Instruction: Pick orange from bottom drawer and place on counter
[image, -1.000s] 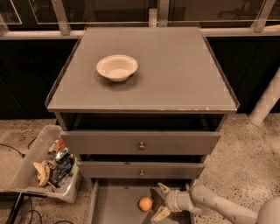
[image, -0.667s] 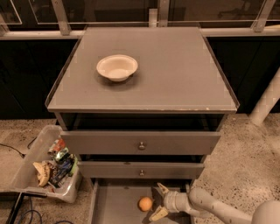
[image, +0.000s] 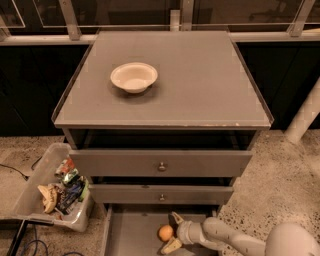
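The orange (image: 165, 233) lies on the floor of the open bottom drawer (image: 131, 235), right of its middle. My gripper (image: 173, 232) reaches in from the lower right, open, with one tan finger (image: 176, 219) behind the orange and the other (image: 170, 245) in front of it. The orange sits between the fingertips, at their left end. The counter (image: 200, 80) is the broad grey top of the cabinet above.
A white bowl (image: 133, 76) stands on the counter's left half. Two upper drawers with small knobs (image: 161, 167) are slightly open above the bottom one. A clear bin of snack packets (image: 52, 187) sits on the floor at the left. A white post (image: 305, 118) stands at the right.
My gripper has slid a little to the left, so its open fingers now flank the orange. The orange has not moved.
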